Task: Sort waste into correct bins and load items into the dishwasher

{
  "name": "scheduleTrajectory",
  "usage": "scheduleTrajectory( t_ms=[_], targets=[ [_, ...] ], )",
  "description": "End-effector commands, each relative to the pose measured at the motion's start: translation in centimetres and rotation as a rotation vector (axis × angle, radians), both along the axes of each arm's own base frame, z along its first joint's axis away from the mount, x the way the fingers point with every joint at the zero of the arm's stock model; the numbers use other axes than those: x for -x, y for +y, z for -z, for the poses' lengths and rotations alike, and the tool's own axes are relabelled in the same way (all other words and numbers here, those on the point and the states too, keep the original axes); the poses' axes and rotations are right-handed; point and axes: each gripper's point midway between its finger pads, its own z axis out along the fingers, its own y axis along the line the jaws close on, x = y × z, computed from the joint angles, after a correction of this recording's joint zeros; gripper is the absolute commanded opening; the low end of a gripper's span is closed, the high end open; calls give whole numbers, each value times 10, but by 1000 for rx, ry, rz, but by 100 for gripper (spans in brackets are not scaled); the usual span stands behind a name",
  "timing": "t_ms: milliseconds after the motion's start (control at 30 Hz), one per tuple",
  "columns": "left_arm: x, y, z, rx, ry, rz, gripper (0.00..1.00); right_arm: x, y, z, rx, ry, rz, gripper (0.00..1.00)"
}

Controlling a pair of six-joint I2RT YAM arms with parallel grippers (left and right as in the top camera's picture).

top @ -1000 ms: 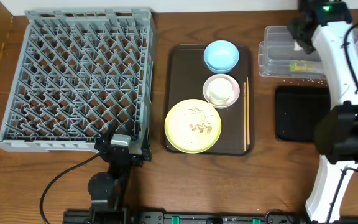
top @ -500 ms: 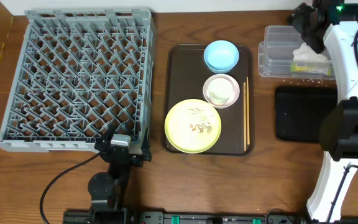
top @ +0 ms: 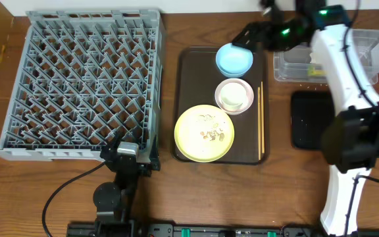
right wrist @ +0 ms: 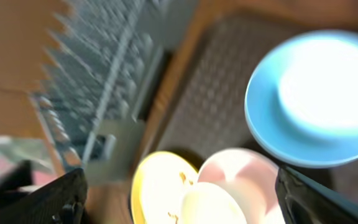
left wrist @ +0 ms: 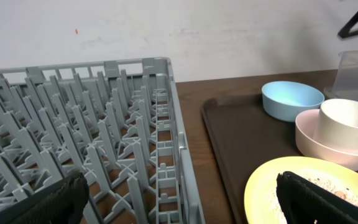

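My right gripper [top: 255, 26] hangs open and empty above the back of the brown tray, just over the light blue bowl [top: 233, 59] [right wrist: 316, 99]. In front of that bowl stands a small light pink bowl [top: 235, 96] [right wrist: 241, 174] holding a pale cup [top: 229, 98] [right wrist: 207, 205]. A yellow plate [top: 204, 133] [left wrist: 278, 186] with food crumbs [top: 209, 135] lies nearest the front. Chopsticks [top: 260, 122] lie along the tray's right side. The grey rack [top: 84, 85] [left wrist: 104, 143] fills the left. My left gripper [left wrist: 185, 205] rests open by the rack's front corner.
The dark brown serving tray [top: 196, 72] carries the dishes. A clear tub [top: 287, 66] sits at the back right, partly behind my right arm, with a bit of white napkin [top: 315, 59] showing. The flat black tray [top: 308, 122] lies in front of it.
My right gripper opened over the clear tub and left the white napkin there. It then swung left to above the blue bowl. The left arm has not moved.
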Motion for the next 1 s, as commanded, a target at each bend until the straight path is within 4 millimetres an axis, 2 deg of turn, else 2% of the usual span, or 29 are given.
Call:
scheduleTrajectory(
  t_ms=[0,67,133,267,367,533,633,700,800,967],
  targets=[
    [1,-5,15,-6,39,28,98,14,11,27,333,-42,41,93],
    [1,-5,15,-6,39,28,98,17,10,31,482,-57,125,95],
    [1,-5,15,-6,39,28,98,21,15,25,549,-94,165,96],
    [1,-5,15,-6,39,28,98,38,26,7,618,-141,196,97],
    [1,-5,15,-6,39,28,98,58,33,5,637,-102,195,96],
    [1,-5,15,-6,39,28,98,93,38,23,741,-28,119,87],
    [1,-5,15,-6,39,28,98,98,44,32,756,-17,96,83],
    [1,-5,15,-6,39,28,98,101,50,41,762,0,98,70],
    [1,-5,15,-6,39,28,98,106,55,53,779,13,78,59],
    [1,-5,15,-6,39,28,98,103,55,75,797,25,115,54]
  ],
)
